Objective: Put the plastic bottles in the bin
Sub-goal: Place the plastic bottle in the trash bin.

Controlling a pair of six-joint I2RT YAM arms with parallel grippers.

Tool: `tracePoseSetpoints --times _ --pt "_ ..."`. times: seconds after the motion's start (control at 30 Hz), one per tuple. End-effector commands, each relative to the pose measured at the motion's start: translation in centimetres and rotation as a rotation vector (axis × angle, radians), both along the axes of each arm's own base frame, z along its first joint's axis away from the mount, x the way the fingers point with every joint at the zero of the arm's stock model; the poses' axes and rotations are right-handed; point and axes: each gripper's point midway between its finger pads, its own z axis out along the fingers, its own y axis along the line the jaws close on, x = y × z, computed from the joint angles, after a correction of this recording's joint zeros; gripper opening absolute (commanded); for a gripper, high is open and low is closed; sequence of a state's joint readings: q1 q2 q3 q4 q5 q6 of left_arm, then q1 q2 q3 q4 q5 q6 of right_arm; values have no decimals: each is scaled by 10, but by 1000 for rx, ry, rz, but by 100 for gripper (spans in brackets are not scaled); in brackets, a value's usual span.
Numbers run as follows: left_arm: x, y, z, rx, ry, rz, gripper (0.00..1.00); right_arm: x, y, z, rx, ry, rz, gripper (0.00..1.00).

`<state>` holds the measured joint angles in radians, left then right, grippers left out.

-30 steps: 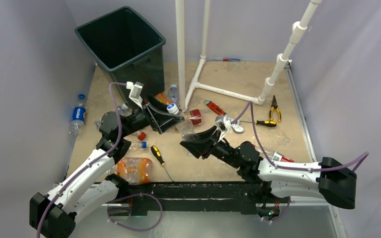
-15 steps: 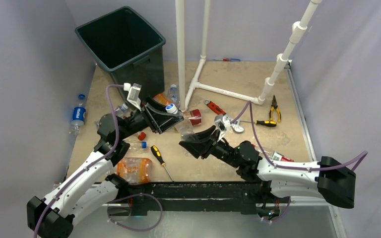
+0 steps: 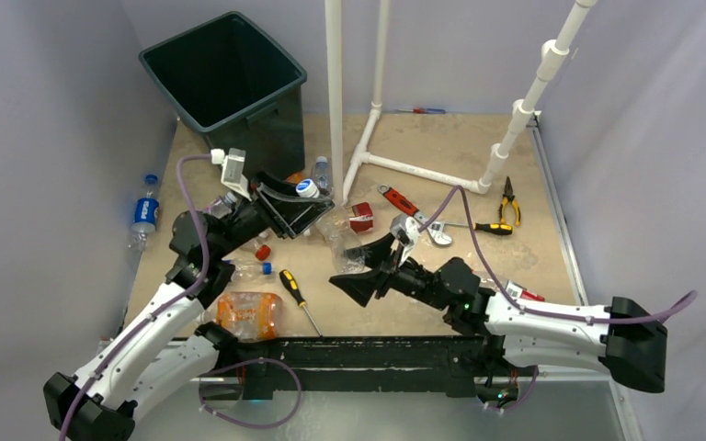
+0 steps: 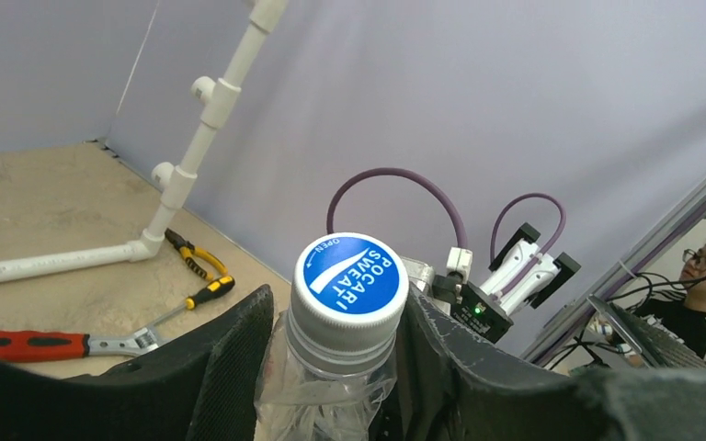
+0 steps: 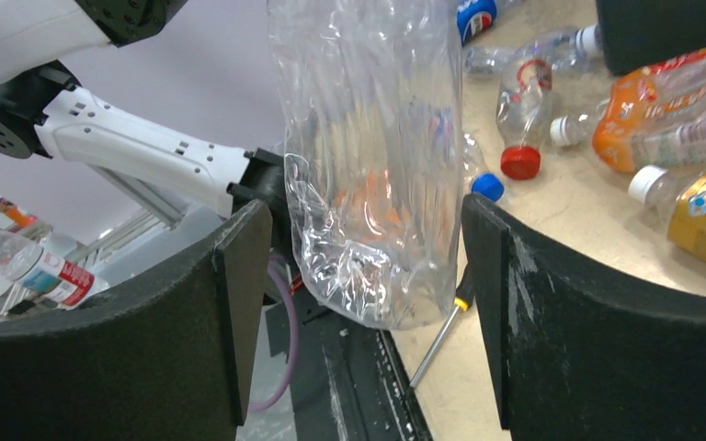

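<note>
Just off the near corner of the bin (image 3: 257, 124), the clear bottle (image 5: 368, 165) hangs tilted above the table, its neck clamped under the blue cap (image 4: 349, 276) by my left gripper (image 4: 335, 363). My right gripper (image 5: 363, 276) is spread wide, straddling the crumpled body without touching. Best, I judge, to back the right arm clear, then lift my outstretched left wrist over the rim.
</note>
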<state>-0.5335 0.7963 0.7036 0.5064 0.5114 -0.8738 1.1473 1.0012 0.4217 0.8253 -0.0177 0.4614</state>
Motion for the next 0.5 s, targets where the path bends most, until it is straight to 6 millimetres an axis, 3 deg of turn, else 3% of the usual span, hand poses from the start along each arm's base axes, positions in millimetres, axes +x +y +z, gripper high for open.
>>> tracePoseSetpoints --times 0.0,0.13,0.27,0.47 --pt "1 10 34 -14 -109 78 0 -1 -11 1 -22 -25 -20 82" --pt "13 21 46 72 -146 201 0 -3 -26 5 -20 -18 -48 99" --pt "28 37 55 181 -171 338 0 -5 -42 7 -25 -16 -75 99" --pt "48 70 64 278 -182 557 0 -8 -59 -9 -60 11 -97 99"
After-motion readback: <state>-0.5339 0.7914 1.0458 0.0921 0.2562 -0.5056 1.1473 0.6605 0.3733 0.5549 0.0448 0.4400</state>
